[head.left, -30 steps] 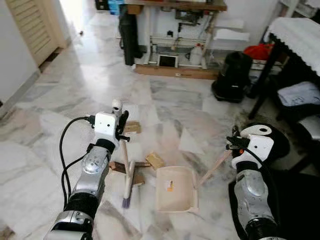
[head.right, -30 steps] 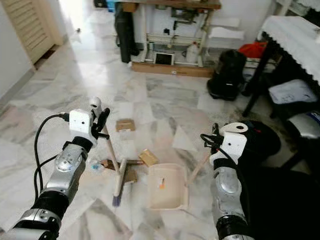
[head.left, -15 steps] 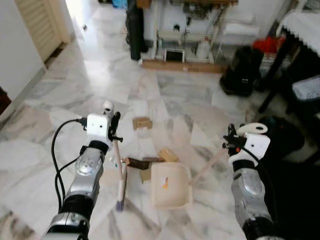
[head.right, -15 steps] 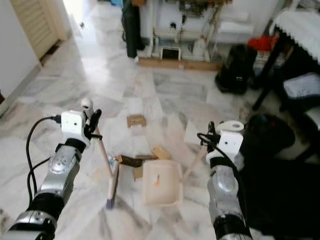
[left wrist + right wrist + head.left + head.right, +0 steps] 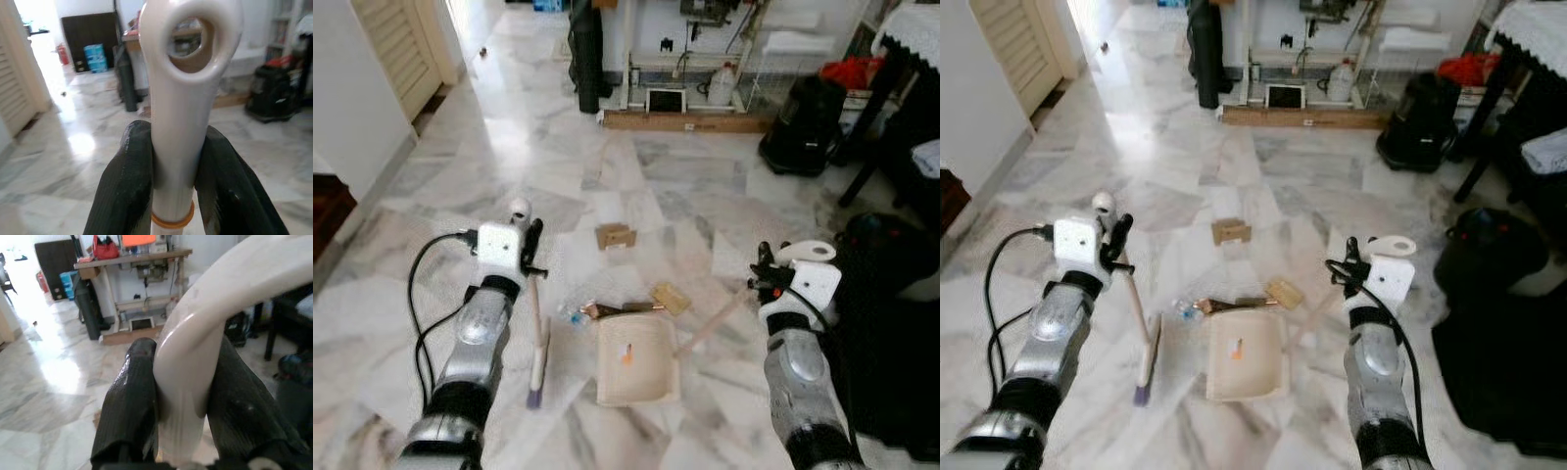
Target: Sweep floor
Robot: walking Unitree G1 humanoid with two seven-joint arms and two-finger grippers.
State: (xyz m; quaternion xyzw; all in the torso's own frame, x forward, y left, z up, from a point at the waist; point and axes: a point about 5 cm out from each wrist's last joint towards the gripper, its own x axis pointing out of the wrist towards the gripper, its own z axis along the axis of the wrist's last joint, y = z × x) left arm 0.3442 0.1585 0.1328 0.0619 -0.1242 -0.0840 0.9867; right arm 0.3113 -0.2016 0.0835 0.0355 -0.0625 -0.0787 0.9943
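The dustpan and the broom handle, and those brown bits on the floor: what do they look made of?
The dustpan looks like cream plastic, smooth and moulded. The broom handle seems glossy white plastic, with bright highlights around its hanging hole. The brown scraps look like cardboard: flat, matte, tan. The floor appears polished marble, veined and reflective.

No text, label, brand or number can be read anywhere; the small orange mark inside the dustpan (image 5: 636, 360) is too blurred to make out.
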